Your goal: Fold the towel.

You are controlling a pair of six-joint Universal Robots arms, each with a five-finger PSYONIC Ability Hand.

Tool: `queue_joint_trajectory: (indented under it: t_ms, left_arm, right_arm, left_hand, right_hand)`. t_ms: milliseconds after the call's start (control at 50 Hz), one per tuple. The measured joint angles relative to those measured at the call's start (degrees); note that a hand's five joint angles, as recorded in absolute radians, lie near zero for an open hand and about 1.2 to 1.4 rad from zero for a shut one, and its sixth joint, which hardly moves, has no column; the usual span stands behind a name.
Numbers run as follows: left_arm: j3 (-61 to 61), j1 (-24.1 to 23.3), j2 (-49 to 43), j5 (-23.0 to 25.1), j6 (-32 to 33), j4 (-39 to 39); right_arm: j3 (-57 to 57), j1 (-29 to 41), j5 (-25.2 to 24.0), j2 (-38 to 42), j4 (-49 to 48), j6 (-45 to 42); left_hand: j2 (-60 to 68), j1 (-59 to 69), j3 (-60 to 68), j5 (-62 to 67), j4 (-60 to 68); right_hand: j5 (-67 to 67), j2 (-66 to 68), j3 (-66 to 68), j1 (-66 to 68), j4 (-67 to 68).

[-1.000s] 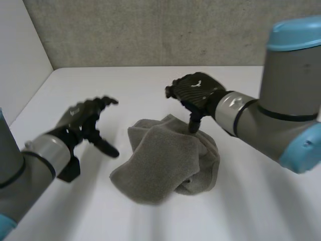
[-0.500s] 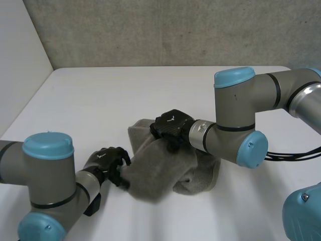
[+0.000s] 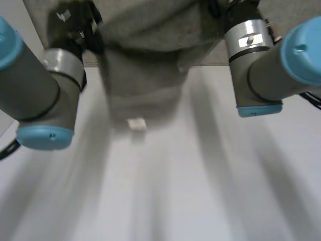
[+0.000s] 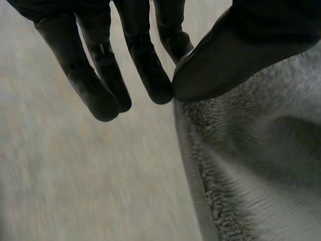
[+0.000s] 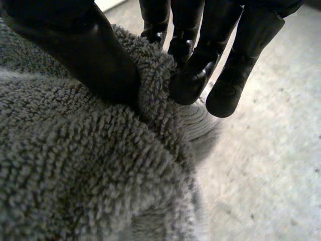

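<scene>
The grey towel [image 3: 145, 60] hangs in the air above the white table [image 3: 210, 191], held up between both hands, with a small white tag [image 3: 136, 124] at its lower edge. My left hand [image 3: 70, 20] grips the towel's left upper edge. In the left wrist view the thumb of the left hand [image 4: 225, 55] pinches the edge of the towel [image 4: 251, 165] against a finger. My right hand [image 3: 225, 7] holds the towel's right upper side. In the right wrist view the right hand [image 5: 85, 50] pinches a fold of the towel [image 5: 75, 165] between thumb and fingers.
Both arms stand raised, the left arm [image 3: 35, 95] and the right arm [image 3: 271, 65] flanking the hanging cloth. A grey wall [image 3: 215, 50] rises behind the table.
Both hands came down onto the crumpled towel on the table, closed on it at its left and right sides, and lifted it high off the table.
</scene>
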Motion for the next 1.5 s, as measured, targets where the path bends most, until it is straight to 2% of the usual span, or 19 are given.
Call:
queue_joint_trajectory:
  t_ms: [80,140,260,360,560,600,620,660,700,760,920,1060,1280,1420,1500]
  left_arm:
    - [-0.5,-0.2,1.6,0.2,0.2,1.5]
    - [-2.5,-0.4,1.9,1.1,0.3,1.4]
    - [-8.0,-0.6,1.0,3.6,0.5,-0.1]
    - [-14.4,-0.5,-0.8,6.3,2.5,-1.2]
    - [-25.2,-0.5,-3.1,8.1,14.5,-2.7]
    - [-27.0,-0.7,-3.0,8.1,16.7,-2.7]
    - [-27.3,-0.7,-3.0,8.0,17.1,-2.8]
    - [-28.5,-1.0,-2.7,8.0,18.0,-2.7]
    - [-29.1,-1.3,-2.4,8.0,18.2,-2.7]
    - [-30.1,-1.9,-1.8,7.9,18.3,-2.7]
    - [-35.3,-4.3,2.1,7.8,18.2,-2.0]
    - [-38.9,-5.7,5.2,7.8,18.4,-1.4]
    - [-41.9,-6.0,7.6,7.7,18.5,-1.4]
    - [-44.6,-6.0,9.0,7.8,18.5,-0.1]
    - [-45.8,-5.8,9.0,7.8,18.9,1.7]
  right_arm:
    - [2.6,-0.1,-3.9,-1.6,3.7,0.9]
    - [3.1,0.0,-7.9,-1.3,10.9,1.0]
    - [3.3,-0.1,-12.7,1.5,24.2,-0.6]
    - [5.3,-0.2,-13.9,4.2,34.8,-4.8]
    - [13.0,0.0,-13.4,5.3,47.9,-15.6]
    - [14.6,-0.1,-13.4,5.1,50.0,-16.8]
    - [14.8,-0.1,-13.4,5.0,50.4,-16.9]
    - [15.7,-0.3,-13.5,4.1,52.1,-17.2]
    - [16.0,-0.4,-13.6,3.0,52.8,-17.0]
    - [16.1,-0.6,-13.7,0.7,53.2,-16.1]
    - [12.8,-2.5,-14.6,-6.0,52.2,-7.2]
    - [8.4,-4.8,-16.3,-6.3,52.7,-3.2]
    - [-1.3,-6.1,-20.5,4.2,62.8,-3.7]
    - [-10.2,-5.7,-20.0,13.7,70.2,-8.0]
    - [-13.8,-5.5,-19.2,17.5,71.9,-10.3]
  left_hand:
    - [0.0,0.0,0.3,0.1,0.0]
    - [0.0,0.0,0.7,0.1,0.0]
    - [0.0,0.0,2.2,0.1,0.0]
    - [0.0,0.0,4.7,0.1,0.0]
    - [0.0,0.0,4.9,0.1,0.0]
    - [0.0,0.0,4.9,0.1,0.0]
    - [0.0,0.0,4.9,0.1,0.0]
    - [0.0,0.0,4.9,0.1,0.0]
    - [0.0,0.0,4.9,0.1,0.0]
    - [0.0,0.0,4.9,0.1,0.0]
    - [0.0,0.0,4.9,0.1,0.0]
    - [0.0,0.0,4.9,0.1,0.0]
    - [0.0,0.0,4.9,0.1,0.0]
    - [0.0,0.0,4.9,0.1,0.0]
    - [0.0,0.0,4.9,0.1,0.0]
  right_hand:
    - [0.2,0.6,0.3,0.0,0.0]
    - [0.3,0.7,0.4,0.0,0.0]
    - [0.3,0.9,0.4,0.0,0.0]
    - [0.3,0.9,0.4,0.0,0.0]
    - [-0.4,-0.1,-2.4,-1.2,-2.6]
    - [-14.9,-15.3,-17.4,-16.7,-17.7]
    - [-19.6,-18.7,-21.7,-20.2,-22.0]
    - [-43.3,-42.6,-42.9,-44.4,-44.4]
    - [-55.9,-54.0,-56.2,-55.8,-57.6]
    - [-61.7,-58.2,-62.6,-61.1,-62.3]
    - [-62.7,-58.2,-62.6,-61.5,-62.3]
    - [-62.7,-58.2,-62.6,-61.6,-62.3]
    - [-62.8,-58.2,-62.6,-61.8,-62.3]
    - [-62.9,-58.2,-62.6,-61.8,-62.3]
    - [-57.5,-56.3,-60.5,-58.8,-60.5]
